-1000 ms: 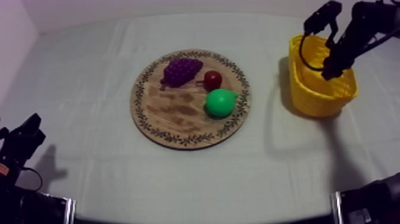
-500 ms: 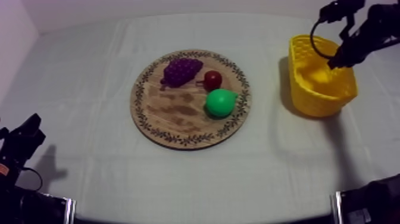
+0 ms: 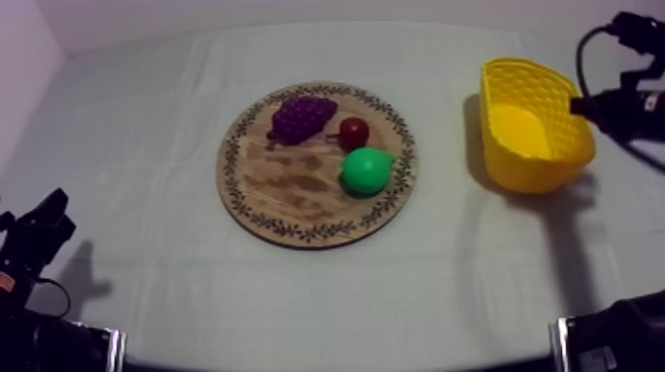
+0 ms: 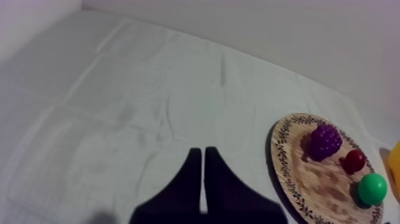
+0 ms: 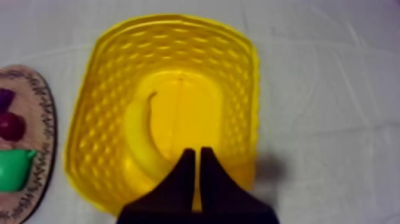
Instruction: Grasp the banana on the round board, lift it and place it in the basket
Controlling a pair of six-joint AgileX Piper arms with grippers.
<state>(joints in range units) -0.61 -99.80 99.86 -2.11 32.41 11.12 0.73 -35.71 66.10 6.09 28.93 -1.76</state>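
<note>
The banana (image 5: 141, 138) lies curved on the floor of the yellow basket (image 5: 107, 71), seen from the right wrist. My right gripper (image 5: 197, 151) hovers above the basket's near wall, its fingers together as a narrow wedge, shut on nothing. From above, the basket (image 3: 522, 163) stands at the table's right, with my right gripper (image 3: 578, 102) just off its right rim. At the lower left my left gripper (image 3: 54, 203) rests low, and in its own view it (image 4: 200, 151) is shut on nothing over bare cloth.
The round wooden board (image 3: 292, 193) sits mid-table with the grapes (image 3: 300, 116), a small red fruit (image 3: 353, 132) and a green pear (image 3: 366, 169) on it. The left wrist view has the board (image 4: 306, 179) off to one side.
My right gripper has drawn up and to the right, from inside the basket to beyond its right rim. The left arm and the fruit on the board have not moved.
</note>
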